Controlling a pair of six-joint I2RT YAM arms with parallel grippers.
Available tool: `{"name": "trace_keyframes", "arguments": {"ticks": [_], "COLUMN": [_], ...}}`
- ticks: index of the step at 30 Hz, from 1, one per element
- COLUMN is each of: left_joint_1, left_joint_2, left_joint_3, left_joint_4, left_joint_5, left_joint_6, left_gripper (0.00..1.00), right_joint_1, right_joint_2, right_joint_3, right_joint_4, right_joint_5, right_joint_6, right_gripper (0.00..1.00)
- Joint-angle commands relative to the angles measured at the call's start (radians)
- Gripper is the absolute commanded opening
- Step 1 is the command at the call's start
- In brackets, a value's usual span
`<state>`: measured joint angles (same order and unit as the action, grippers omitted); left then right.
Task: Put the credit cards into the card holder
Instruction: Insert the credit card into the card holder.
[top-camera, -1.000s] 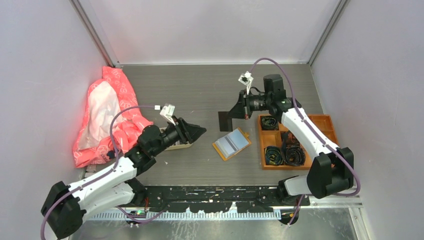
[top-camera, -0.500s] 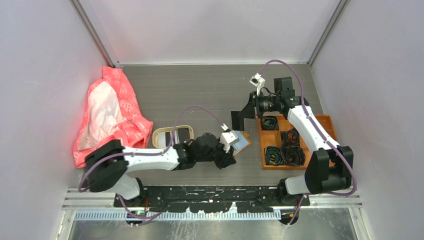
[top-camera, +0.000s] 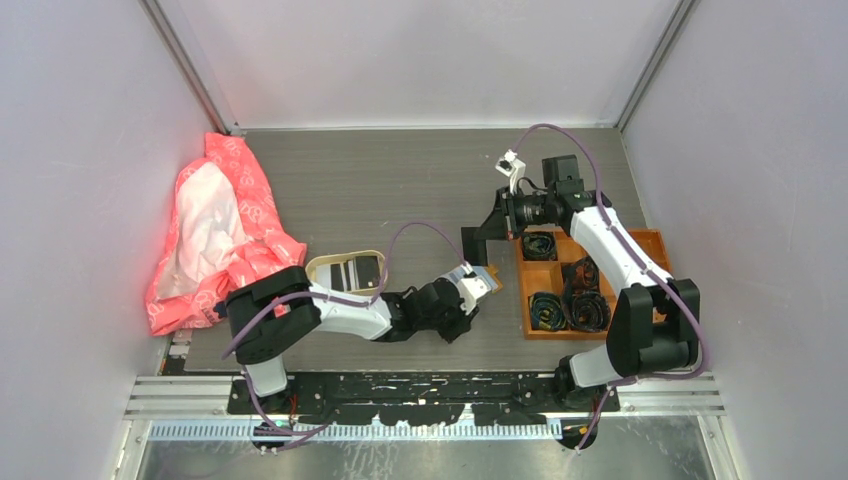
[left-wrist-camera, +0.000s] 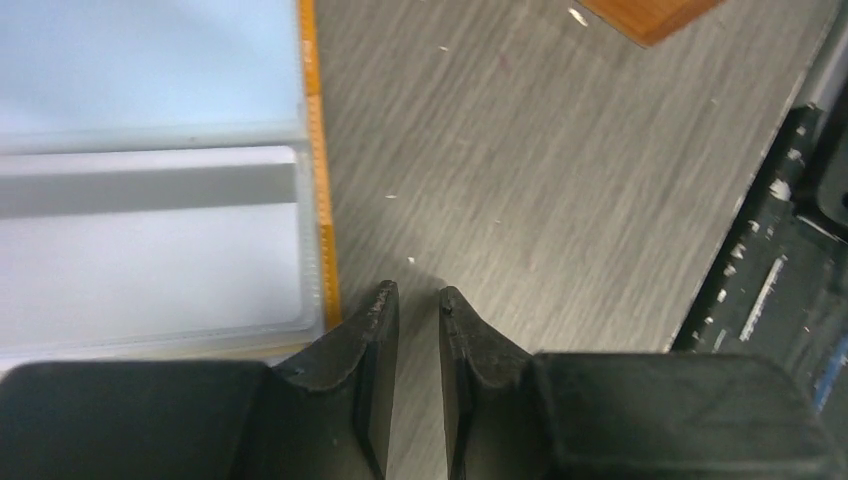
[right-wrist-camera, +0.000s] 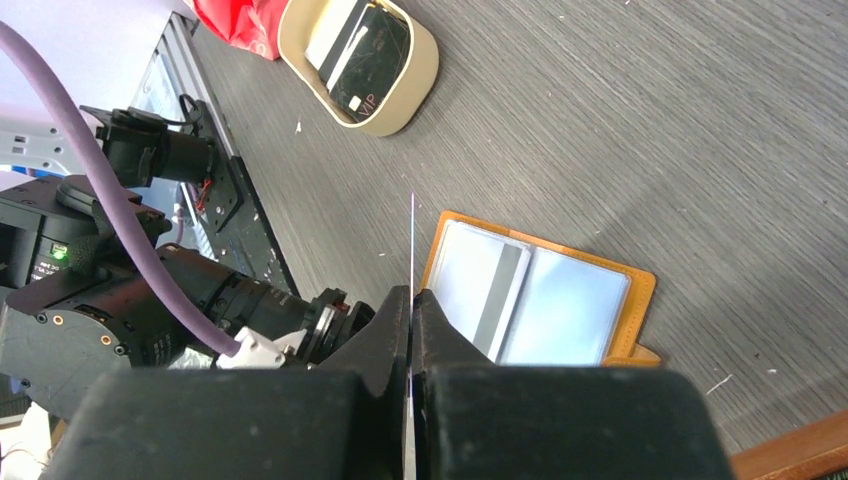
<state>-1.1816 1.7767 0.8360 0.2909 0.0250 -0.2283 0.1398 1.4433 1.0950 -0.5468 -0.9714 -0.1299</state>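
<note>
While the holder (right-wrist-camera: 540, 292) lies open and flat on the grey bench (right-wrist-camera: 640, 120), just right of centre in the overhead view, its clear pockets face up. One pocket shows a pale card (right-wrist-camera: 503, 290) with a grey stripe, and the other looks plain pale blue. Just above it in the overhead view, the right gripper (top-camera: 490, 228) hangs in the air with its fingers (right-wrist-camera: 385, 340) pinched on a dark card (top-camera: 476, 243) held nearly flat. The right wrist view sees that card only as a thin line rising from between the fingers, in line with the holder's left edge. The left gripper (left-wrist-camera: 418, 300) sits low at the holder's lower left in the overhead view, where its wrist camera hides part of the holder. In the left wrist view its fingers (left-wrist-camera: 378, 345) stand a narrow gap apart with nothing between them, over bare bench just beside the holder's orange border. The left arm (top-camera: 340, 310) stretches from the lower left toward the centre. Left of centre, a beige tray (top-camera: 312, 270) holds more cards (top-camera: 357, 272), dark with pale stripes. Right of the holder sits an orange box (top-camera: 655, 250) with black coils (top-camera: 570, 305) in its compartments. A pink bag (top-camera: 215, 230) is crumpled against the left wall.
</note>
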Motion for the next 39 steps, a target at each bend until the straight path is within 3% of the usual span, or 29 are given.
{"name": "trace_keyframes", "arguments": {"ticks": [1,6,11,16,21,22,24,29,39], "left_joint_1": [0.043,0.148,0.204,0.204,0.235,0.255,0.309,0.434,0.442], "left_joint_2": [0.012,-0.034,-0.076,-0.212,-0.385,-0.407,-0.430,-0.368,-0.067], "left_joint_3": [-0.004,-0.070,-0.121,-0.203,-0.257,-0.261,-0.258,-0.173,0.075], "left_joint_4": [0.003,0.004,0.042,0.138,0.102,0.088,0.073,0.036,-0.100], "left_joint_5": [-0.121,-0.141,-0.110,-0.031,-0.034,-0.032,0.012,0.140,0.108], "left_joint_6": [-0.057,-0.174,-0.186,-0.153,-0.121,-0.128,-0.156,-0.223,-0.245], "left_gripper": [0.23,0.23,0.24,0.29,0.40,0.51,0.60,0.64,0.68], "right_joint_1": [-0.002,-0.002,-0.003,-0.002,-0.002,-0.002,-0.001,0.008,0.009], "right_joint_2": [0.002,0.031,0.066,0.026,0.022,0.030,0.043,0.053,0.061], "right_joint_3": [0.030,0.006,-0.076,-0.242,-0.335,-0.348,-0.360,-0.376,-0.384], "right_joint_4": [0.014,0.037,0.103,0.353,0.537,0.570,0.603,0.629,0.626], "right_joint_5": [-0.006,0.024,0.057,0.104,0.196,0.210,0.252,0.347,0.370], "right_joint_6": [-0.011,0.010,0.083,0.281,0.468,0.495,0.546,0.643,0.684], "right_gripper": [0.01,0.01,0.01,0.01,0.01,0.01,0.01,0.01,0.01]}}
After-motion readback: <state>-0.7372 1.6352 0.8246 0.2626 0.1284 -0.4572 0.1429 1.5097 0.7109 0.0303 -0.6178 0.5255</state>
